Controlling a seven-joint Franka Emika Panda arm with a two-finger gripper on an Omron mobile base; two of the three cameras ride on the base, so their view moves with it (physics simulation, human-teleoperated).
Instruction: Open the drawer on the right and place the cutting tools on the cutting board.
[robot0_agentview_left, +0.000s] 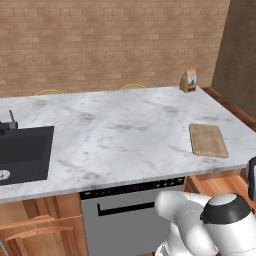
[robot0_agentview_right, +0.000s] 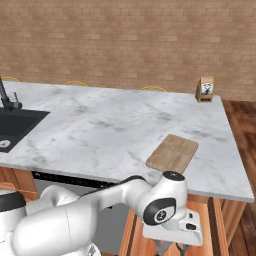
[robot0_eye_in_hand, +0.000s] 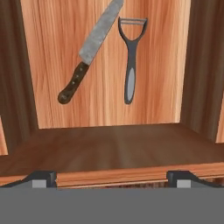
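Your gripper (robot0_eye_in_hand: 112, 177) wide open, holding nothing, over open drawer (robot0_eye_in_hand: 109, 144), knife (robot0_eye_in_hand: 89, 50) and peeler (robot0_eye_in_hand: 130, 57) side by side on drawer floor, board (robot0_agentview_left: 208, 140) on counter (robot0_agentview_left: 125, 135) above drawer, w/ nothing on it.

The drawer (robot0_eye_in_hand: 109, 144) stands open, its pale wooden floor bare around two tools. A knife (robot0_eye_in_hand: 89, 50) with a speckled grey blade and a dark riveted handle lies slanted, blade toward the top right. Just beside it lies a dark grey peeler (robot0_eye_in_hand: 130, 61), near upright, head at the top. The gripper (robot0_eye_in_hand: 112, 178) shows its two dark fingertips (robot0_eye_in_hand: 41, 177) set wide apart over the drawer's near edge.
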